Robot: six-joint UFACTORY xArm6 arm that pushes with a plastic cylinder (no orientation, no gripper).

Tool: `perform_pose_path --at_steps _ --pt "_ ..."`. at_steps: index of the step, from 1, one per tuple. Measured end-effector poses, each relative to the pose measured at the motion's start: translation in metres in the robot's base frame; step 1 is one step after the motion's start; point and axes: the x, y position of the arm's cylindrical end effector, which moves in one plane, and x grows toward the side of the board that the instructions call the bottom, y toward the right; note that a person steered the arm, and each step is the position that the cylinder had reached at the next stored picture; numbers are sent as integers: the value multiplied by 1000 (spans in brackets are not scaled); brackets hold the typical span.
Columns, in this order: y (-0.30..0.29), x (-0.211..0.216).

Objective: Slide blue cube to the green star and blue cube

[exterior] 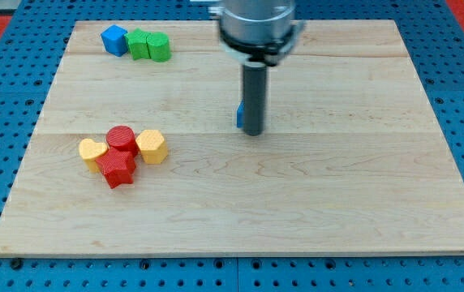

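Observation:
My tip point(251, 132) rests on the board a little right of centre. A blue block point(238, 116) shows as a thin sliver at the rod's left side; the rod hides most of it and its shape cannot be made out. At the view's top left a blue cube point(114, 39) sits in a row with a green star point(139, 44) and another green block point(159, 47), all touching. My tip is far to the right and below that row.
A cluster sits at the view's left middle: a yellow heart point(92, 151), a red cylinder point(122, 139), a red star point(118, 167) and a yellow block point(151, 146). The wooden board point(297, 203) lies on a blue pegboard.

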Motion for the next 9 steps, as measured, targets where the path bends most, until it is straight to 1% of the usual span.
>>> perform_pose_path --at_steps 1,2,3,4,5,6,7,8,9 --pt "5 -29" --pt "-76 -80" --pt "-101 -81" --pt "-21 -78" --pt "14 -49" --pt "-47 -36" --pt "-141 -56" --pt "-109 -38" --pt "-72 0"
